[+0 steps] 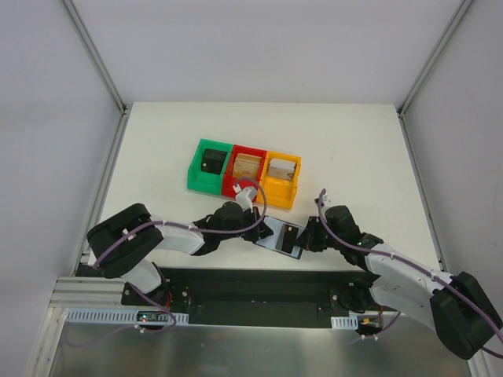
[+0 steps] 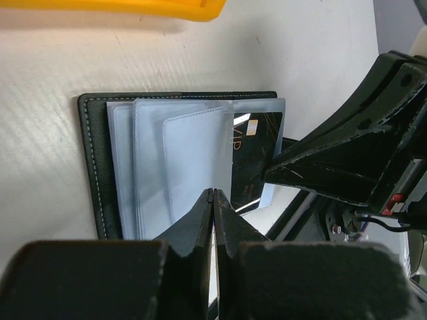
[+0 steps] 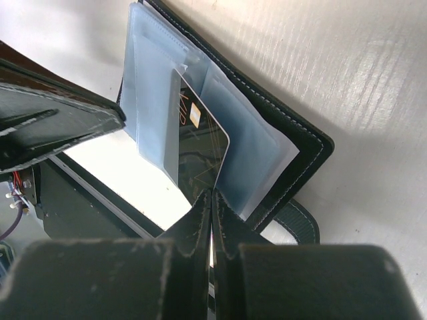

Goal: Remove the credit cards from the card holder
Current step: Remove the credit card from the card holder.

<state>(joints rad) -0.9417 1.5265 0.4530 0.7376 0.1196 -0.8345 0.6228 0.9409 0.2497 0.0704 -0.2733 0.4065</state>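
The card holder point(image 1: 280, 236) lies open near the table's front edge, its black stitched cover point(image 2: 93, 167) point(image 3: 293, 127) under fanned clear sleeves point(image 2: 193, 153). A black credit card point(image 2: 257, 143) point(image 3: 197, 147) with a gold chip sticks partway out of a sleeve. My right gripper point(image 1: 305, 236) point(image 3: 212, 193) is shut with the card's lower corner at its tips. My left gripper point(image 1: 263, 224) point(image 2: 215, 192) is shut, its tips against the sleeves; whether it pinches one I cannot tell.
Green point(image 1: 208, 165), red point(image 1: 245, 169) and yellow point(image 1: 281, 177) bins stand in a row just behind the holder; the yellow one's rim point(image 2: 133, 8) is close above it. The table's front edge and a black rail point(image 1: 259, 283) lie right below the holder.
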